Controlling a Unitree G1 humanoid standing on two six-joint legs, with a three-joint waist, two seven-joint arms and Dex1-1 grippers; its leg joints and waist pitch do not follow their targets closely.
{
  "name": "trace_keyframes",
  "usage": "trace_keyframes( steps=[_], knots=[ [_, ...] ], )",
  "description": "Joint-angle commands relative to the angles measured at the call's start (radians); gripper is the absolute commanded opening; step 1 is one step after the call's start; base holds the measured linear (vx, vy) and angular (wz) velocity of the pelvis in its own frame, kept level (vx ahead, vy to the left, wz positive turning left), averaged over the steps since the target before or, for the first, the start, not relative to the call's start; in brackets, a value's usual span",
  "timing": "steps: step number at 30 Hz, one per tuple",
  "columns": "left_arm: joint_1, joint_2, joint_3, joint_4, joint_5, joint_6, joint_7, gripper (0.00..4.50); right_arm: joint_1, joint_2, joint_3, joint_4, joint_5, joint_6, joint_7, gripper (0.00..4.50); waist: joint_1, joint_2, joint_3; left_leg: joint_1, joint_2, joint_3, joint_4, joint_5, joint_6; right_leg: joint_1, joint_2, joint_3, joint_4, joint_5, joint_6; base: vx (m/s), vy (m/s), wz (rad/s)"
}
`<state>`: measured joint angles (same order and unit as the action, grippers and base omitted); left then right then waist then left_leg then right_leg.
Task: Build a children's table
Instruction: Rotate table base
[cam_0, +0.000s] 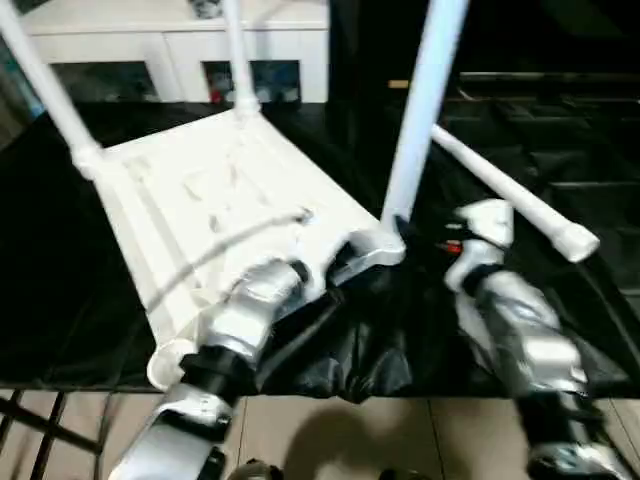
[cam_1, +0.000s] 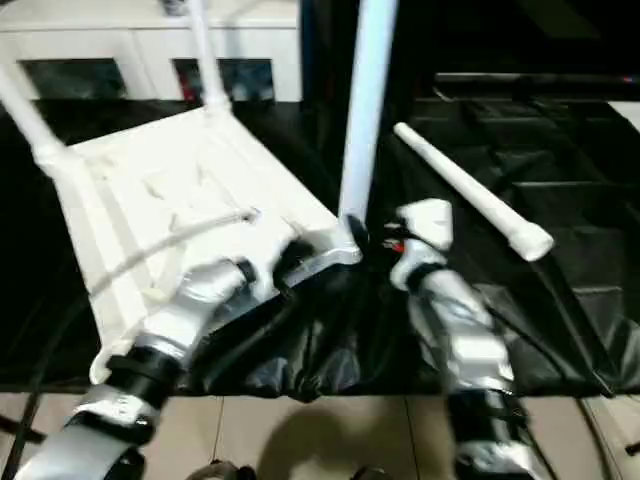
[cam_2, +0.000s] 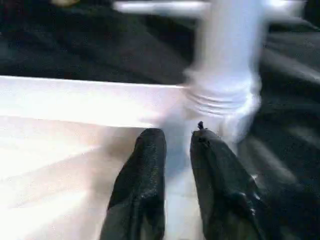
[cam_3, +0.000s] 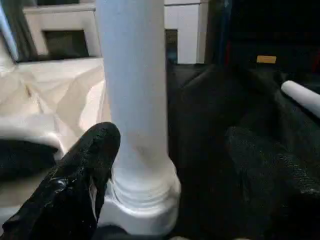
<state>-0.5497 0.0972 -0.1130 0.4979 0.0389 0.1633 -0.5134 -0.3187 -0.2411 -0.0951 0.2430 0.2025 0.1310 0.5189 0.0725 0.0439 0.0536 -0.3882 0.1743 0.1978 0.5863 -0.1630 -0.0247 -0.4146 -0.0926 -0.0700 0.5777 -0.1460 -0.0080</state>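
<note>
The white tabletop (cam_0: 215, 190) lies underside up on a black cloth. Legs stand in its far-left socket (cam_0: 45, 80) and far-right socket (cam_0: 235, 50). A third leg (cam_0: 420, 100) stands upright in the near-right corner socket (cam_3: 142, 200). A loose leg (cam_0: 510, 195) lies on the cloth to the right. The near-left socket (cam_0: 165, 365) holds no leg. My left gripper (cam_2: 177, 135) hovers over the tabletop's edge just beside that near-right socket, fingers a little apart with nothing between them. My right gripper (cam_3: 172, 135) is open wide around the upright leg's base, one finger (cam_3: 85, 160) against it.
A white glass-door cabinet (cam_0: 180, 50) stands behind the tabletop. The black cloth (cam_0: 60, 280) covers the work surface and bunches at its front edge (cam_0: 340, 360), with tiled floor (cam_0: 380, 430) below. A thin cable (cam_0: 220, 245) runs across the tabletop to my left forearm.
</note>
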Motion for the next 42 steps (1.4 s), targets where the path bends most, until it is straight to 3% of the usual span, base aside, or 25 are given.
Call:
trace_keyframes(
  steps=[1, 6, 8, 12, 13, 18, 19, 20, 23, 24, 30, 32, 34, 35, 36, 39, 40, 41, 42],
  knots=[
    [0.026, 0.059, 0.071, -0.066, -0.016, 0.033, 0.033, 1.29, 0.041, -0.044, 0.016, -0.077, 0.033, 0.060, 0.096, 3.87, 0.003, -0.021, -0.071, 0.015, 0.045, -0.026, -0.067, -0.271, 0.068, 0.047, -0.053, 0.033, -0.079, -0.402, -0.120, 0.000, 0.000, 0.00],
    [0.062, 0.191, 0.171, -0.142, 0.016, 0.089, 0.103, 1.29, 0.092, -0.107, 0.098, -0.143, 0.027, 0.116, 0.192, 3.87, -0.004, -0.018, -0.069, 0.016, 0.046, -0.028, -0.069, -0.283, 0.065, 0.043, -0.048, 0.031, -0.076, -0.386, -0.121, 0.000, 0.000, 0.00],
    [0.081, 0.260, 0.182, -0.153, 0.062, 0.117, 0.128, 1.30, 0.081, -0.098, 0.124, -0.132, 0.005, 0.135, 0.172, 3.69, -0.010, -0.021, -0.066, 0.016, 0.047, -0.031, -0.072, -0.299, 0.056, 0.040, -0.047, 0.030, -0.077, -0.414, -0.116, 0.000, 0.000, 0.00],
    [0.101, 0.340, 0.205, -0.118, 0.105, 0.188, 0.185, 1.31, 0.039, -0.067, 0.160, -0.084, -0.043, 0.170, 0.123, 3.43, -0.012, -0.016, -0.063, 0.025, 0.045, -0.034, -0.075, -0.344, 0.021, 0.030, -0.048, 0.033, -0.082, -0.481, -0.100, 0.000, 0.000, 0.00],
    [0.106, 0.362, 0.196, -0.099, 0.123, 0.204, 0.198, 1.31, 0.027, -0.065, 0.179, -0.072, -0.061, 0.195, 0.112, 3.14, -0.011, -0.013, -0.064, 0.027, 0.046, -0.035, -0.075, -0.349, 0.015, 0.029, -0.048, 0.033, -0.080, -0.476, -0.101, 0.000, 0.000, 0.00],
    [0.111, 0.398, 0.165, -0.065, 0.170, 0.257, 0.222, 1.31, -0.010, -0.049, 0.248, -0.033, -0.113, 0.242, 0.091, 2.75, -0.005, -0.007, -0.066, 0.036, 0.048, -0.035, -0.078, -0.386, -0.015, 0.021, -0.047, 0.040, -0.078, -0.401, -0.117, 0.000, 0.000, 0.00],
    [0.111, 0.403, 0.159, -0.061, 0.179, 0.265, 0.224, 1.31, -0.020, -0.042, 0.259, -0.023, -0.123, 0.249, 0.083, 2.67, -0.002, -0.002, -0.067, 0.035, 0.048, -0.036, -0.078, -0.387, -0.019, 0.023, -0.048, 0.040, -0.074, -0.390, -0.122, 0.000, 0.000, 0.00],
    [0.110, 0.408, 0.156, -0.058, 0.189, 0.267, 0.232, 1.31, -0.029, -0.036, 0.266, -0.013, -0.132, 0.255, 0.073, 2.63, 0.000, -0.005, -0.068, 0.028, 0.048, -0.037, -0.080, -0.377, -0.019, 0.030, -0.048, 0.040, -0.071, -0.365, -0.127, 0.000, 0.000, 0.00],
    [0.109, 0.425, 0.146, -0.059, 0.201, 0.291, 0.236, 1.31, -0.061, -0.016, 0.281, 0.022, -0.152, 0.261, 0.053, 2.31, 0.001, -0.008, -0.069, 0.025, 0.046, -0.036, -0.078, -0.359, -0.016, 0.034, -0.051, 0.041, -0.066, -0.339, -0.137, 0.000, 0.000, 0.00],
    [0.109, 0.425, 0.146, -0.059, 0.198, 0.293, 0.233, 1.02, -0.064, -0.015, 0.281, 0.025, -0.154, 0.263, 0.049, 2.16, 0.002, -0.007, -0.069, 0.027, 0.046, -0.035, -0.077, -0.355, -0.016, 0.033, -0.052, 0.041, -0.067, -0.342, -0.137, 0.000, 0.000, 0.00],
    [0.137, 0.452, 0.055, -0.106, 0.186, 0.324, 0.055, 0.75, -0.115, 0.002, 0.298, 0.099, -0.177, 0.262, 0.037, 1.72, 0.003, -0.003, -0.070, 0.030, 0.049, -0.035, -0.077, -0.349, -0.024, 0.031, -0.052, 0.043, -0.063, -0.307, -0.158, 0.000, 0.000, 0.00],
    [0.152, 0.489, -0.022, -0.149, 0.188, 0.333, -0.074, 0.50, -0.155, 0.013, 0.304, 0.168, -0.194, 0.233, 0.024, 1.43, 0.004, -0.002, -0.071, 0.029, 0.050, -0.036, -0.078, -0.349, -0.028, 0.033, -0.054, 0.043, -0.059, -0.295, -0.168, 0.000, 0.000, 0.00],
    [0.160, 0.522, -0.080, -0.184, 0.187, 0.332, -0.178, 0.42, -0.186, 0.021, 0.309, 0.224, -0.205, 0.208, 0.015, 1.33, 0.000, -0.008, -0.064, 0.031, 0.049, -0.035, -0.081, -0.385, -0.036, 0.030, -0.057, 0.044, -0.068, -0.356, -0.169, 0.000, 0.000, 0.00],
    [0.161, 0.533, -0.097, -0.196, 0.185, 0.331, -0.212, 0.26, -0.197, 0.023, 0.311, 0.241, -0.209, 0.201, 0.013, 1.27, -0.002, -0.004, -0.062, 0.032, 0.049, -0.037, -0.082, -0.405, -0.044, 0.030, -0.055, 0.044, -0.066, -0.381, -0.164, 0.000, 0.000, 0.00],
    [0.165, 0.548, -0.120, -0.214, 0.183, 0.308, -0.255, 0.04, -0.209, 0.027, 0.312, 0.265, -0.216, 0.190, 0.008, 1.10, -0.004, -0.008, -0.064, 0.032, 0.049, -0.037, -0.082, -0.406, -0.046, 0.031, -0.057, 0.044, -0.067, -0.383, -0.160, 0.000, 0.000, 0.00],
    [0.186, 0.591, -0.177, -0.290, 0.151, 0.277, -0.399, 0.01, -0.246, 0.041, 0.307, 0.328, -0.221, 0.162, -0.001, 0.88, -0.011, 0.000, -0.068, 0.032, 0.049, -0.040, -0.083, -0.391, -0.053, 0.035, -0.057, 0.045, -0.059, -0.341, -0.167, 0.000, 0.000, 0.00],
    [0.190, 0.594, -0.191, -0.326, 0.128, 0.290, -0.439, 0.01, -0.261, 0.047, 0.303, 0.353, -0.220, 0.150, -0.003, 0.88, -0.014, -0.001, -0.068, 0.031, 0.050, -0.040, -0.083, -0.384, -0.052, 0.035, -0.057, 0.046, -0.058, -0.322, -0.175, 0.000, 0.000, 0.00],
    [0.191, 0.595, -0.199, -0.346, 0.115, 0.298, -0.463, 0.00, -0.271, 0.051, 0.301, 0.370, -0.220, 0.142, -0.005, 0.66, -0.013, 0.007, -0.069, 0.032, 0.051, -0.039, -0.081, -0.369, -0.053, 0.037, -0.058, 0.046, -0.054, -0.294, -0.193, 0.000, 0.000, 0.00],
    [0.190, 0.593, -0.206, -0.370, 0.096, 0.302, -0.489, 0.00, -0.285, 0.058, 0.297, 0.394, -0.219, 0.130, -0.009, 0.55, -0.015, 0.004, -0.069, 0.035, 0.052, -0.034, -0.081, -0.366, -0.052, 0.034, -0.055, 0.047, -0.055, -0.278, -0.203, 0.000, 0.000, 0.00]
  ],
)
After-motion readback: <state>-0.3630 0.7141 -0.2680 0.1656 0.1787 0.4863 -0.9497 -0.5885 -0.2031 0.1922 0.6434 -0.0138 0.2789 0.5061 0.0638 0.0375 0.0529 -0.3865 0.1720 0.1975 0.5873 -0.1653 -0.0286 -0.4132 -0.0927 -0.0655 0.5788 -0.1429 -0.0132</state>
